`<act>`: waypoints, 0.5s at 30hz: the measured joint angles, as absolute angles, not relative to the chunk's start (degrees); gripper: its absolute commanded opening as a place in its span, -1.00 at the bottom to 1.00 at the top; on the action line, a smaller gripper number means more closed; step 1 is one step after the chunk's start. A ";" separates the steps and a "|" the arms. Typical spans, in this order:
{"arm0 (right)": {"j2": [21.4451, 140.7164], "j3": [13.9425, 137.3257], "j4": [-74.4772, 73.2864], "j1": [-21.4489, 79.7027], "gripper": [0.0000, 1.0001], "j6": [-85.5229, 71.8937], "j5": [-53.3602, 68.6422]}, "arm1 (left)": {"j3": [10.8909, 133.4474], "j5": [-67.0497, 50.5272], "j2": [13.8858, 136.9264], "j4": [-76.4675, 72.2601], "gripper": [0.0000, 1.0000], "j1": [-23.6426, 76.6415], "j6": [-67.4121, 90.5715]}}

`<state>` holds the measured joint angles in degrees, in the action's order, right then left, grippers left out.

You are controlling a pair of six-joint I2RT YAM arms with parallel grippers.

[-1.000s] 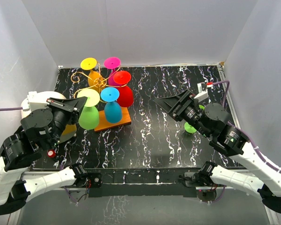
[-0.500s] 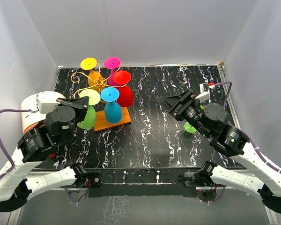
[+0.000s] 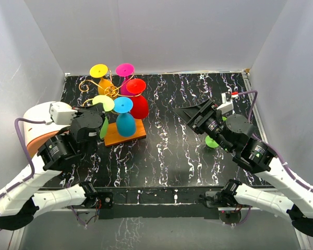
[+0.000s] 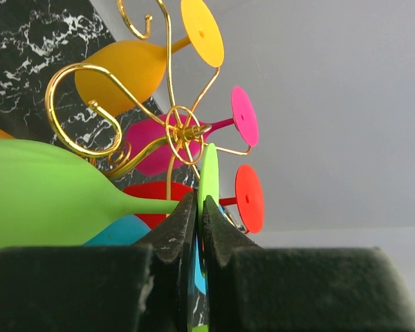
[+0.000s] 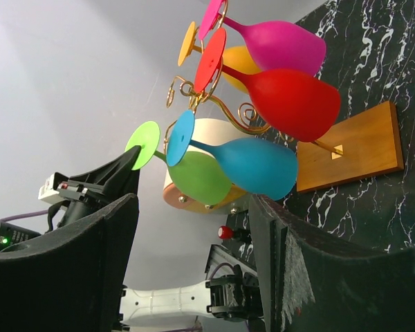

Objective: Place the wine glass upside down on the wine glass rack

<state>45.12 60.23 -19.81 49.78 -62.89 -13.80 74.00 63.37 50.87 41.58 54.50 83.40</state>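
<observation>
Evidently mid-hanging, the left jaws pinch the flat foot of the lime-green wine glass (image 4: 55,187), inverted just beside the hub of the gold wire rack (image 4: 184,130), while the right jaws hang spread, idle; next, I'd judge, its stem must seat in a free curl before release.

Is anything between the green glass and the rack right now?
Nothing visible blocks it. The left end effector grips the green wine glass by its foot at the wine glass rack; the blue wine glass hangs close beside it.
</observation>
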 measured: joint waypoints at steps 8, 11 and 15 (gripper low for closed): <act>45.10 60.23 -20.03 49.78 0.26 -62.89 -14.09 | 72.55 67.61 52.99 35.07 -1.00 54.50 79.33; 44.93 60.25 -20.38 49.78 0.26 -62.89 -14.59 | 70.48 68.79 53.06 31.90 -1.00 54.50 78.11; 44.25 60.23 -21.28 49.78 0.26 -62.89 -15.14 | 69.21 69.34 53.98 30.24 -1.00 53.78 78.28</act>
<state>44.25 60.23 -21.28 49.78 -62.89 -15.14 69.21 69.34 53.98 30.24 53.78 78.28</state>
